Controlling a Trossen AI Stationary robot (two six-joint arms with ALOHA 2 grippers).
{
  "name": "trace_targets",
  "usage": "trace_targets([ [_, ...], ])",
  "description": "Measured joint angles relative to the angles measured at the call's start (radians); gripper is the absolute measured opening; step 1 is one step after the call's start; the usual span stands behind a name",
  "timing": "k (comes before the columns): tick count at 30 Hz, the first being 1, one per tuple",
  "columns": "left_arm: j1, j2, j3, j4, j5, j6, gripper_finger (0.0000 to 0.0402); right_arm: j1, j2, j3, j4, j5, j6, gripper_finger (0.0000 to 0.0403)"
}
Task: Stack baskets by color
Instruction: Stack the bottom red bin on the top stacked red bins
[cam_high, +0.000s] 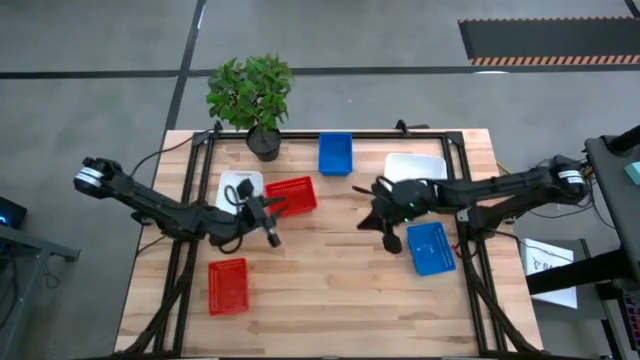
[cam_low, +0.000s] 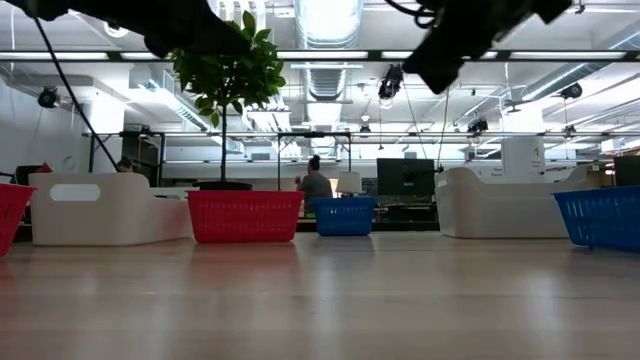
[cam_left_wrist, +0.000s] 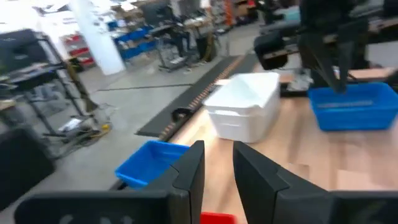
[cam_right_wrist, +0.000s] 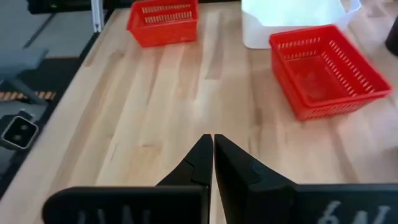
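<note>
Several baskets rest on their bases on the wooden table. A red basket (cam_high: 292, 196) stands beside a white basket (cam_high: 240, 185), and another red basket (cam_high: 228, 286) sits near the front left. A blue basket (cam_high: 335, 153) stands at the far edge, a white basket (cam_high: 415, 166) at the far right, and another blue basket (cam_high: 430, 248) at the right. My left gripper (cam_left_wrist: 217, 163) hovers level and nearly shut over the middle red basket's left edge (cam_left_wrist: 217, 218), with nothing between its fingers. My right gripper (cam_right_wrist: 212, 149) is shut and empty, above bare table at the centre (cam_high: 368, 220).
A potted green plant (cam_high: 252, 95) stands at the table's far left edge. A black frame (cam_high: 460, 160) runs along the table's sides. Bare wood lies across the middle and front of the table (cam_high: 340, 290).
</note>
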Motion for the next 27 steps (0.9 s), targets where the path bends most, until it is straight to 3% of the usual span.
trace_targets([
  [2, 0.001, 0.036, 0.025, -0.023, 0.061, -0.033, 0.0067, 0.028, -0.032, -0.051, 0.033, 0.015, 0.004, 0.0009],
  [6, 0.013, 0.091, 0.122, -0.232, 0.309, -0.189, 0.0055, 0.052, -0.079, -0.113, 0.067, 0.019, -0.018, 0.0009],
  [10, 0.015, 0.158, 0.308, -0.664, 0.463, -0.506, 0.0028, 0.051, -0.125, -0.130, 0.094, 0.038, -0.081, 0.0009],
  [14, 0.003, 0.268, 0.570, -1.141, 0.488, -0.814, 0.0003, 0.051, -0.167, -0.111, 0.091, 0.065, -0.173, 0.0009],
  [17, -0.005, 0.364, 0.732, -1.448, 0.547, -0.924, 0.0003, 0.051, -0.206, -0.078, 0.086, 0.066, -0.260, 0.0009],
  [20, 0.007, 0.429, 0.874, -1.680, 0.630, -0.932, 0.0004, 0.051, -0.248, -0.059, 0.052, 0.066, -0.334, 0.0009],
  [23, 0.036, 0.457, 0.970, -1.774, 0.757, -1.014, 0.0004, 0.051, -0.292, -0.064, 0.042, 0.066, -0.383, 0.0009],
  [27, 0.029, 0.465, 1.013, -1.779, 0.890, -1.255, 0.0004, 0.051, -0.338, -0.086, 0.037, 0.066, -0.408, 0.0009],
])
